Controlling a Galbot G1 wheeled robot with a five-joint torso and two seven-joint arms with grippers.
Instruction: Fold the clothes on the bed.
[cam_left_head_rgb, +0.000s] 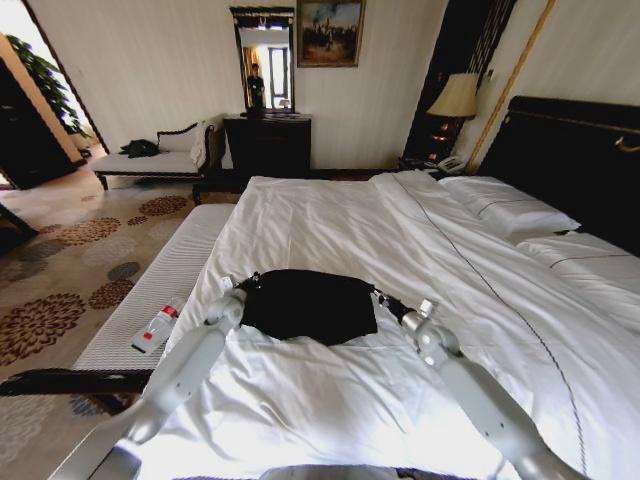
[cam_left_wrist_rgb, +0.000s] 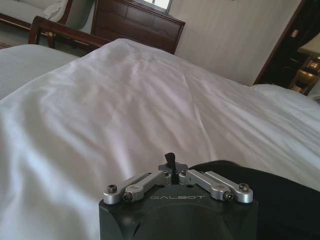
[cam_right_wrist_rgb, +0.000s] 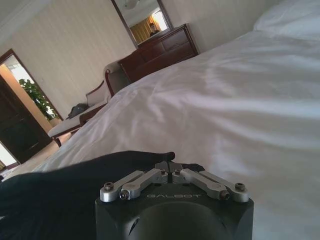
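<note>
I am seeing the T-shirt held stretched over the bed, near its foot. I am holding both grippers at its 2 sides: left gripper fingers pinched on the left edge, right gripper fingers pinched on the right edge.

One bed, dressed in white. One black T-shirt near the bed's foot edge, midway across. Two pillows along the head edge, beside one dark headboard. Two grippers: left gripper at the shirt's left edge, right gripper at its right edge, each closed on the black cloth. One white bench along the bed's left edge, carrying one bottle. One lamp, one mirror, one painting, one dresser.
</note>
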